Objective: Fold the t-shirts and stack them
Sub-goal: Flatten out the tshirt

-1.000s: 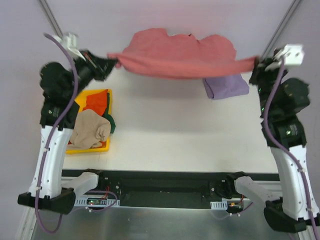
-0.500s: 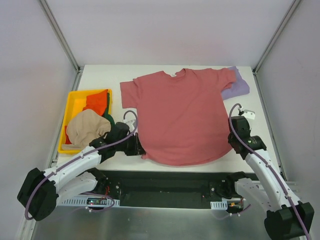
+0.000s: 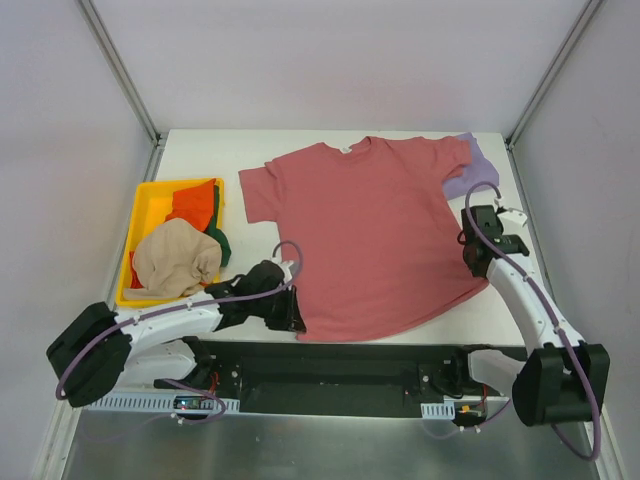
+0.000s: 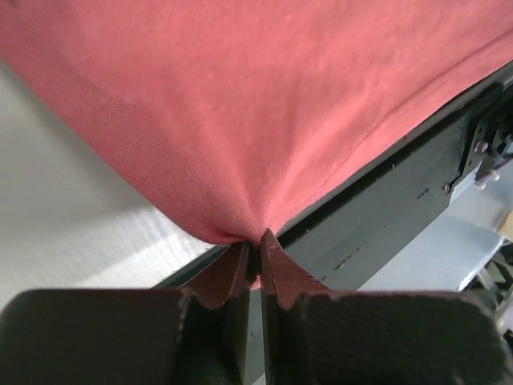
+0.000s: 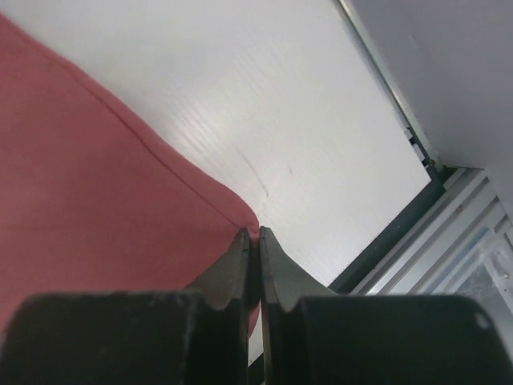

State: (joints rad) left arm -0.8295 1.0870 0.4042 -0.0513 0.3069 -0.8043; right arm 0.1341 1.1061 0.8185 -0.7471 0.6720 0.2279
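Note:
The dusty red t-shirt [image 3: 370,230] lies spread flat on the white table, collar at the far side. My left gripper [image 3: 292,316] is shut on its near-left hem corner at the table's front edge; the wrist view shows cloth pinched between the fingertips [image 4: 258,238]. My right gripper [image 3: 479,264] is shut on the right hem corner [image 5: 258,234]. A folded lavender t-shirt [image 3: 474,172] lies at the far right, partly under the red sleeve. Beige [image 3: 175,258], orange [image 3: 195,203] and dark green [image 3: 219,243] shirts lie crumpled in the bin.
The yellow plastic bin [image 3: 140,212] stands at the table's left side. The black front rail [image 3: 330,365] runs along the near edge under the left gripper. Grey walls and metal posts close in the back and sides.
A second ago both grippers held the red shirt stretched in the air at the far side. It now lies flat, and both grippers have come down low, still holding the hem corners.

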